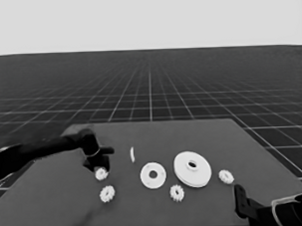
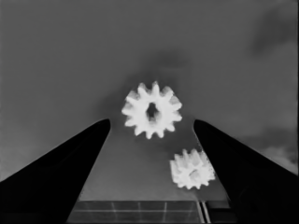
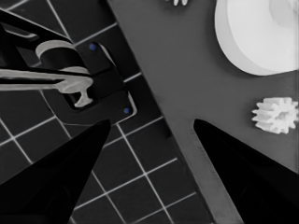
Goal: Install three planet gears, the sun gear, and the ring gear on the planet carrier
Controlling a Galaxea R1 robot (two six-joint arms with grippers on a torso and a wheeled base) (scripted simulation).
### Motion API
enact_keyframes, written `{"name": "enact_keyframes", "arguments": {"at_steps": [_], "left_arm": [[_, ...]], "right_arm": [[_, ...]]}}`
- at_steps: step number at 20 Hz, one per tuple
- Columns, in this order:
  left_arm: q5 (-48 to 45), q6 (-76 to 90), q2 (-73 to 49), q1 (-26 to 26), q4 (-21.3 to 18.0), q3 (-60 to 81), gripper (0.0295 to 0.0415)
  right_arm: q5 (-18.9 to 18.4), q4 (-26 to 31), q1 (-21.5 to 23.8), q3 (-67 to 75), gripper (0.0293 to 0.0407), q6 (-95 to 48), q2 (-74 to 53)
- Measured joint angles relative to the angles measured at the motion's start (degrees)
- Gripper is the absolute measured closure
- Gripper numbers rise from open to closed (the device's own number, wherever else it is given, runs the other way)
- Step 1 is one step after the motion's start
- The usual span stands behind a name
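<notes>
The left gripper (image 1: 99,164) hung over the left part of the tabletop (image 1: 54,196), directly above one small gear (image 1: 101,173). In the left wrist view its fingers (image 2: 70,172) were spread wide, with that gear (image 2: 152,110) lying flat on the tabletop between and just past the tips, touched by neither. A second gear (image 2: 192,169) lay close to one finger, nearer the table's edge; in the head view it sat just in front of the first (image 1: 107,193).

The smaller round part (image 1: 153,175) lay near the middle, with nothing on it yet. The larger round part (image 1: 192,169) sat just to its right, a third gear (image 1: 176,193) in front of the two and a fourth gear (image 1: 226,176) to the right. A thin white piece (image 1: 132,154) lay behind them.

The right gripper (image 3: 152,123) waited at the table's near right corner, fingers apart and holding nothing.

The step looked like a first pick-up. To do it well, the left gripper should probably centre on the gear's hole, descend straight and close evenly across the teeth, keeping the one finger clear of the neighbouring gear so it is not nudged.

No brand, label or writing could be read anywhere.
</notes>
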Motion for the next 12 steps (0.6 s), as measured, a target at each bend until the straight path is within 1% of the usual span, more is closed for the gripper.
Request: {"name": "enact_keyframes", "arguments": {"at_steps": [1, 3, 8, 10, 12], "left_arm": [[-1.12, 0.58, 0.72, 1.69, 1.06, -1.66, 0.0326], [-2.22, 1.20, 1.49, 3.10, 1.94, -3.40, 0.0326], [-2.77, 1.51, 1.87, 3.70, 2.35, -4.29, 0.0326], [-2.80, 1.53, 1.88, 3.73, 2.37, -4.33, 0.0397], [-2.81, 1.53, 1.89, 3.71, 2.38, -4.34, 0.0398]], "right_arm": [[0.00, 0.00, 0.00, 0.00, 0.0315, 0.00, 0.00], [0.00, 0.00, 0.00, 0.00, 0.0315, 0.00, 0.00], [0.00, 0.00, 0.00, 0.00, 0.0315, 0.00, 0.00], [0.00, 0.00, 0.00, 0.00, 0.0315, 0.00, 0.00], [0.00, 0.00, 0.00, 0.00, 0.0315, 0.00, 0.00]]}}
